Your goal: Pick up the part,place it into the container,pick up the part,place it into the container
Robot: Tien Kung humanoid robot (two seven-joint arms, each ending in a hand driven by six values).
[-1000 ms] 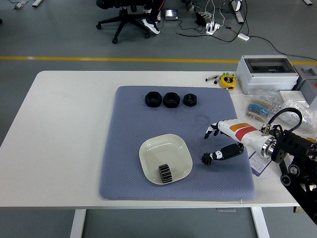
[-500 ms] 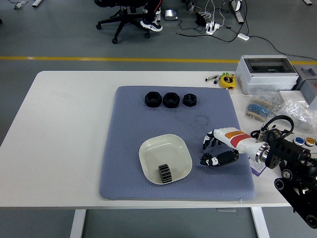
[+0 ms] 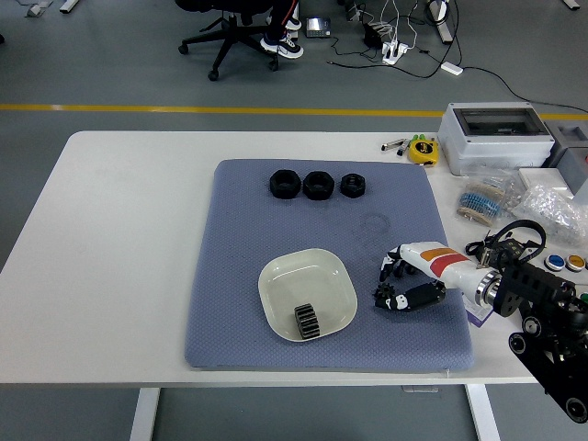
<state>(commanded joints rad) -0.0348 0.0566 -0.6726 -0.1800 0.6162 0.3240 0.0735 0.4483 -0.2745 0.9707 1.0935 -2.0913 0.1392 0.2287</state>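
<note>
My right hand (image 3: 404, 285) low over blue mat (image 3: 239, 276), fingers curled down near small dark part, grasp unclear. White dish (image 3: 276, 280) to its left holds black gear (image 3: 307, 322). Three black nuts (image 3: 317, 185) in row at mat's far edge.

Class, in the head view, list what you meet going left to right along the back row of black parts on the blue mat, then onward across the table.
Large black nut → second black nut → smaller black nut → yellow tape measure → grey box.

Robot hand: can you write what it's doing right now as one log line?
right hand: on blue mat, fingers curled, hold unclear | gear: in white dish | three black nuts: on mat | left: unseen
</note>
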